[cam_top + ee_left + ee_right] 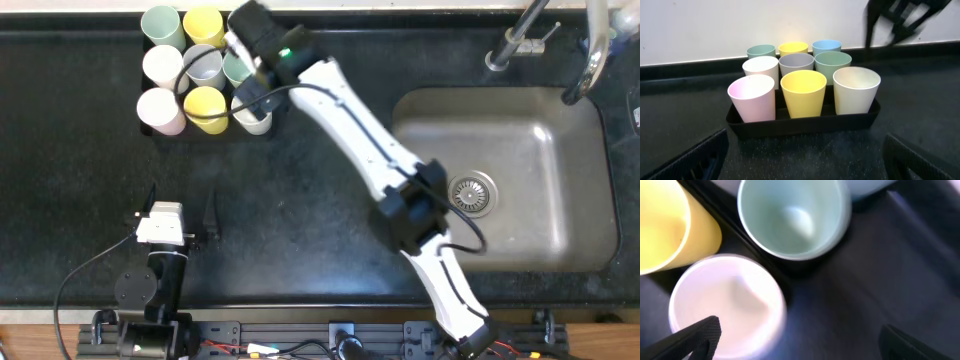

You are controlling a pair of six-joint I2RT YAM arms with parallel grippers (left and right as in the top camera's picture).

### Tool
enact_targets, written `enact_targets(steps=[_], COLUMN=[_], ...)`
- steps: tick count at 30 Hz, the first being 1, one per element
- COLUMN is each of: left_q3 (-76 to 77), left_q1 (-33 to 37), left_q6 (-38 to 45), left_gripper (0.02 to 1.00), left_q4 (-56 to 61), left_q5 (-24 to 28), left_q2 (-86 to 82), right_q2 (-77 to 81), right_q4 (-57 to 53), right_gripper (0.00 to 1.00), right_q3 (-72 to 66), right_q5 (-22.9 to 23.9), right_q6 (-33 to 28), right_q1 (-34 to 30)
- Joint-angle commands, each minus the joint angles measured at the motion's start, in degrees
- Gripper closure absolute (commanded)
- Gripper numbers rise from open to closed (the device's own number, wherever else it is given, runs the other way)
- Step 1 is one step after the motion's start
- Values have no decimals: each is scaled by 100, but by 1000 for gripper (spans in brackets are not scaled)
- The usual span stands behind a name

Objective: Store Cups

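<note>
A black tray (805,125) at the counter's back left holds several cups in three rows. Its front row is a pink cup (752,97), a yellow cup (803,92) and a cream cup (856,90). My right gripper (245,50) hangs open above the tray's right side. Beneath it are the cream cup (727,305), a pale green cup (792,217) and the yellow cup (665,225), with nothing between its fingers (695,337). My left gripper (181,205) is held above the counter in front of the tray (190,135), open and holding nothing.
A steel sink (500,180) with a drain takes up the right half of the counter, and a faucet (520,35) stands behind it. Dark bare counter (80,180) lies between the tray and the front edge.
</note>
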Motion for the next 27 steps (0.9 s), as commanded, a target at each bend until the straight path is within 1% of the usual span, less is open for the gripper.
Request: enact_targets(steps=[1, 2, 3, 5, 6, 7, 11, 13, 14, 15, 16, 17, 20, 22, 25, 26, 27], left_q3=[-26, -26, -26, -26, -26, -26, -26, -26, -26, -26, -26, -26, -26, -26, -26, -26, -26], left_q1=[26, 26, 26, 26, 26, 26, 26, 26, 26, 26, 26, 26, 26, 26, 26, 26, 26], left_q6=[61, 61, 61, 61, 61, 61, 61, 61, 61, 61, 61, 61, 61, 61, 61, 61, 61], left_gripper=[20, 20, 20, 20, 20, 20, 20, 20, 20, 20, 20, 20, 20, 20, 20, 20, 20], left_q4=[11, 11, 11, 11, 9, 11, 11, 9, 9, 11, 11, 11, 11, 11, 11, 11, 11], left_q5=[-7, -7, -7, -7, -7, -7, -7, -7, -7, -7, -7, -7, -7, -7, -7, -7, -7], left_q2=[-44, -44, -44, -44, -44, -44, -44, -44, -44, -44, -44, -44, -44, -44, -44, -44, -44], right_q2=[-1506, -1834, -2024, -2514, -2815, -3213, -4575, -5410, -6037, -6336, -6701, -7049, -7930, -8531, -9733, -10148, -10461], right_q4=[-857, -1005, -997, -977, -955, -879, -407, 37, 472, 774, 1209, 1692, 2859, 3832, 5744, 6279, 6557], right_gripper=[3, 3, 5, 3, 5, 3, 3, 3, 5, 3, 3, 5, 3, 5, 5, 3, 3], right_q3=[210, -11, -216, -879, -1329, -1947, -4015, -5189, -6041, -6454, -6961, -7466, -8688, -9442, -10719, -11101, -11352], right_q5=[-267, 131, 404, 833, 951, 999, 973, 953, 951, 920, 859, 909, 1399, 1598, 1609, 1602, 1602], right_q6=[680, 649, 706, 951, 1102, 1270, 1631, 1971, 2291, 2485, 2555, 2481, 1961, 1759, 1676, 1676, 1674], right_q1=[-671, -964, -1115, -1458, -1613, -1788, -2308, -2608, -2754, -2765, -2750, -2734, -2752, -2789, -2833, -2830, -2833])
